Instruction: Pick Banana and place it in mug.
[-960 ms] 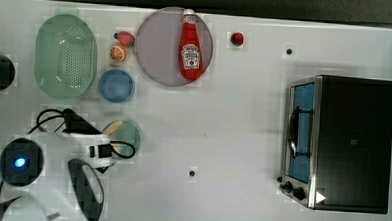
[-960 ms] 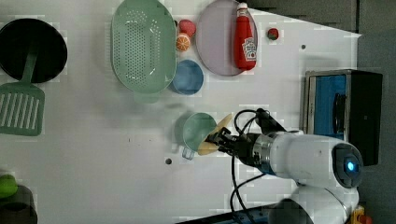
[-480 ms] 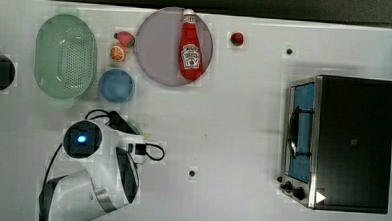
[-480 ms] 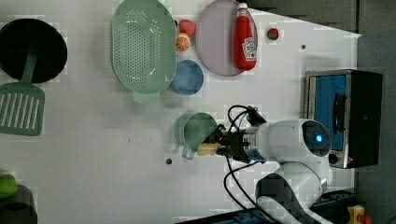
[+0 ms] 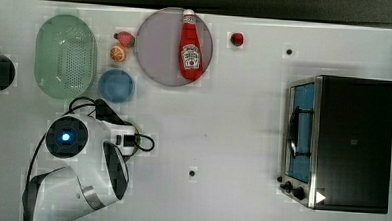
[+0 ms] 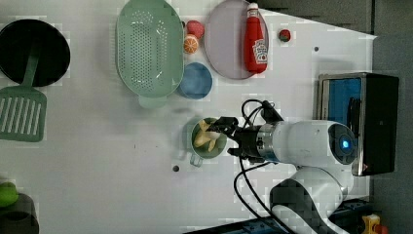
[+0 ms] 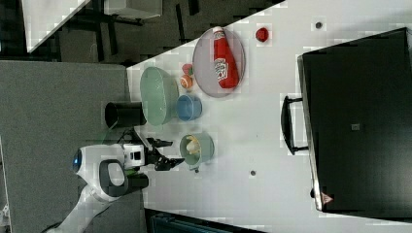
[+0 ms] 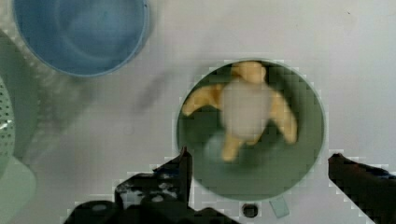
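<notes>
The pincer [image 6: 225, 135] stands wide open with nothing between its two dark fingers [image 8: 161, 179], which flank the rim of the mug [image 6: 208, 139] without holding it. In the right view the pincer [image 7: 167, 153] sits just beside the mug [image 7: 197, 150], on the right view's left of it.

The banana [image 6: 204, 138] lies inside the mug, right under the pincer; in the wrist view the banana [image 8: 245, 105] shows as a pale peeled piece with yellow skin flaps spread against the green inner wall of the mug [image 8: 250, 175]. In the right view the banana [image 7: 192, 144] shows as a pale shape within the cup.

Beyond the mug, away from the pincer, stands a blue cup [image 6: 196, 80], which looks empty in the wrist view. Beside it lies a pale green perforated basket [image 6: 148, 48], with nothing in it. Farther off, a round grey plate [image 6: 225, 41] carries a ketchup bottle [image 6: 255, 41] lying on its side. Between basket and plate sit two small toy fruits [image 6: 192, 36]. A toaster oven [image 5: 340, 142] stands well apart from the pincer, at the top view's right.
</notes>
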Controlling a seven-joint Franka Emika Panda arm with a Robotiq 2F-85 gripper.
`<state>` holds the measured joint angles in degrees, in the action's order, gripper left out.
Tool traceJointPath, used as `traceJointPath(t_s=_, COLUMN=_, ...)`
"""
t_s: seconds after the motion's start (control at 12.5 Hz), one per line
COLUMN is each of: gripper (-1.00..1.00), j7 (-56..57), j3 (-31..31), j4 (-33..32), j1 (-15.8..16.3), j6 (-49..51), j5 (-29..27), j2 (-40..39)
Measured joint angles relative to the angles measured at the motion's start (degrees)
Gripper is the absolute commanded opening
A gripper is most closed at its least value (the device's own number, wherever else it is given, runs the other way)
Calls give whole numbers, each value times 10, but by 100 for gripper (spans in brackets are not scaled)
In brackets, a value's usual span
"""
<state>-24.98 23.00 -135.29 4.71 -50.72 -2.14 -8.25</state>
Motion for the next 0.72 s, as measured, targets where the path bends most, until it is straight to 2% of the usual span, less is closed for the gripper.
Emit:
traceJointPath(t_s=0.16, gripper=100, j7=-1, j3=1, j4=6, j1=-6, j6=40, j5=-10, j2=24)
traceJointPath(t_s=0.32, gripper=100, j7=5, j3=-19, j4=18, j1=-7, j6=122, j5=-3, j2=70)
traceJointPath(t_s=0.48, gripper=100, j7=20, j3=-69, j4=43, j1=-6, j6=224, j5=16, j2=134)
traceJointPath(t_s=0.72, gripper=100, j7=48, j3=-152, j4=129, j1=-6, j6=303, j5=12, j2=189)
